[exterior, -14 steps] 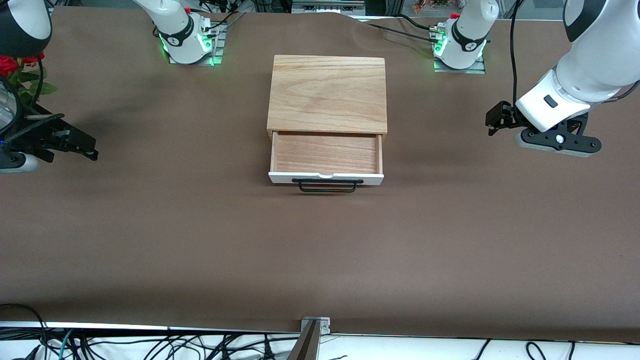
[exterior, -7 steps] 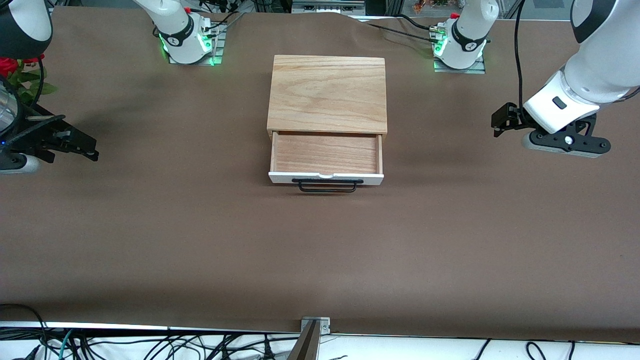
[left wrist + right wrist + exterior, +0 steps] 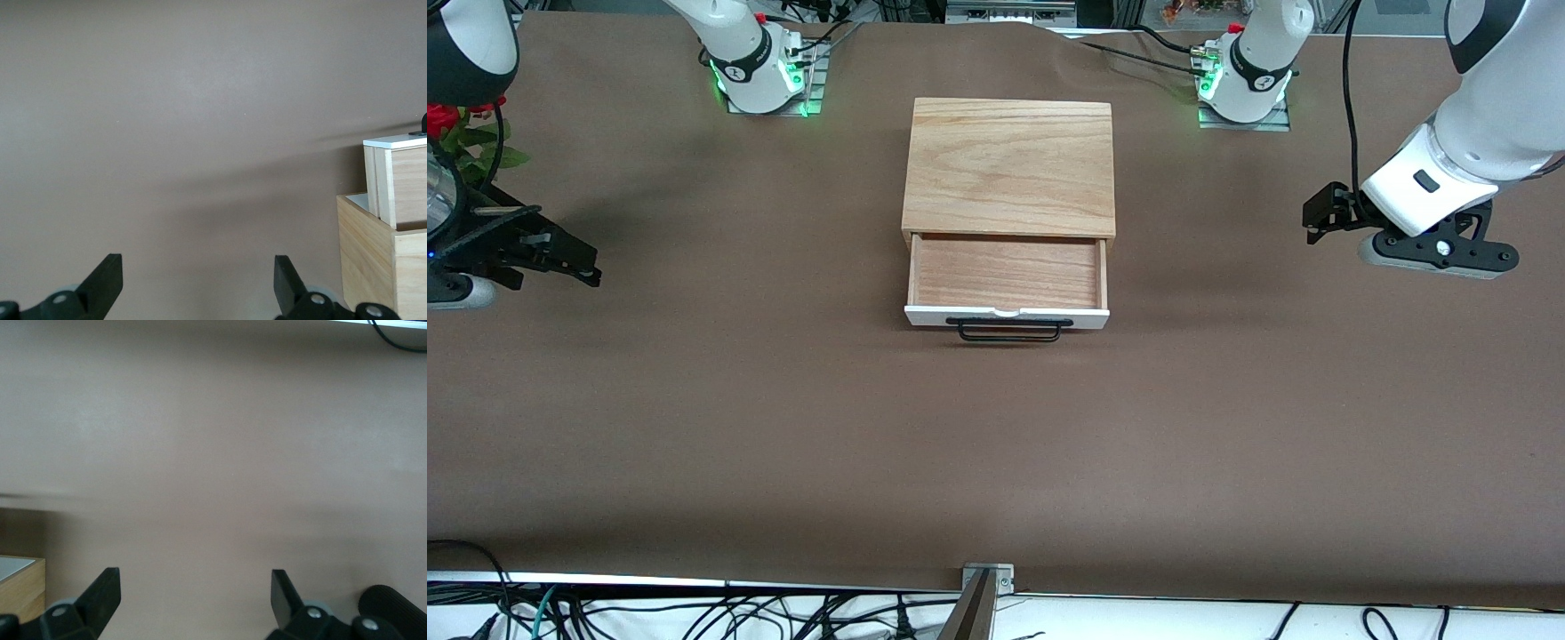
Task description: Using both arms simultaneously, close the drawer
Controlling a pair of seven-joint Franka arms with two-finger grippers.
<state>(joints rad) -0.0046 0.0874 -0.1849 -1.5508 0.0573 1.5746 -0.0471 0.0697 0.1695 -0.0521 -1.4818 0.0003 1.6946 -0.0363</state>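
The drawer is sitting pulled out of the wooden box near the middle of the brown desk, on the side of the box nearer the front camera. Its white front panel is facing that camera, with the thin black handle sticking out from it, and the tray is lying bare inside.

The left gripper is hanging over the desk toward the left arm's end, well apart from the box. Its fingers are standing spread wide, with only bare desk showing between them; they are holding nothing and touching nothing. In the left wrist view a corner of the box and the side of the pulled-out drawer are showing just past one finger.

The right gripper is hanging over the desk toward the right arm's end, likewise well apart from the box. Its fingers are also spread wide, gripping nothing and meeting no surface. A corner of the box is peeking in at the edge of the right wrist view.
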